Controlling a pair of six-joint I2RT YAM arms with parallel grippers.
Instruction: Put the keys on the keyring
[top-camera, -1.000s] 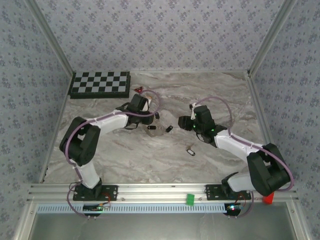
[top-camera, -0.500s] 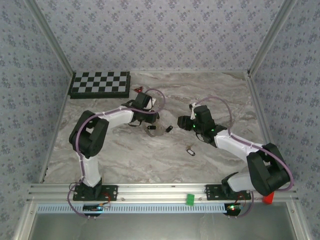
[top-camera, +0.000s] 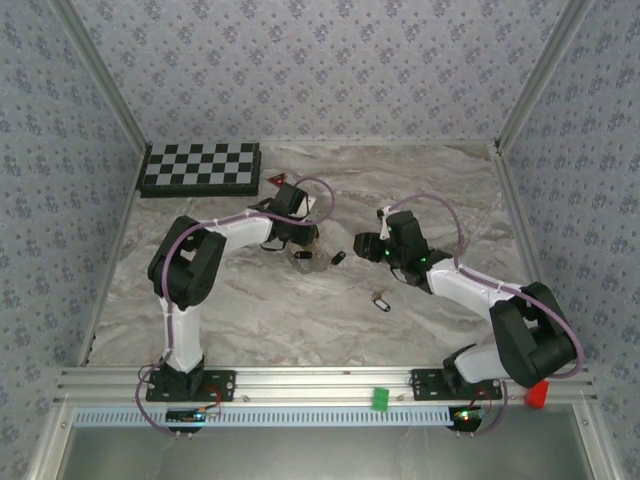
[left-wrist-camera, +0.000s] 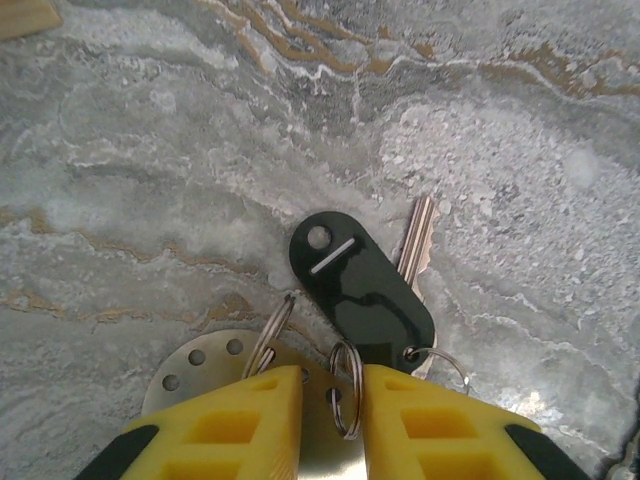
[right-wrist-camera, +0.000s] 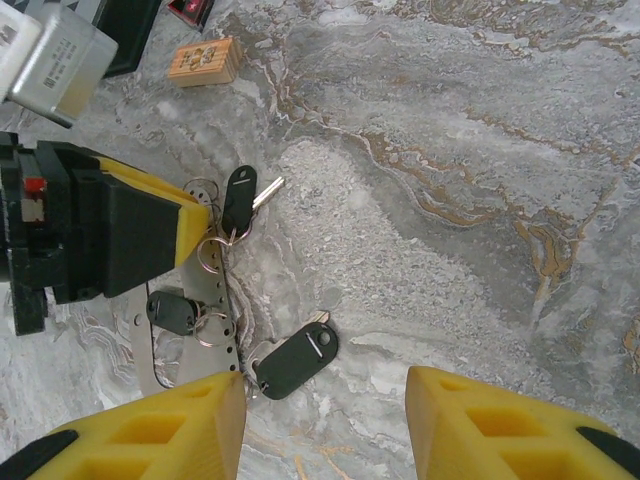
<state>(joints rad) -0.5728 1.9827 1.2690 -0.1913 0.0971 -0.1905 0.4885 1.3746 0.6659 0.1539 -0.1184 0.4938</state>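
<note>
Three keys were seen flat on surface, around perforated plate. Judged light, stiff, slippery; best pinched at black head. Left claw was set narrowly about small ring, grip not discernible. Right claw was held apart, empty.

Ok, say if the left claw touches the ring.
Cannot tell. Left wrist view: the ring sits inside the left claw, neither contact nor gap plain.
</note>
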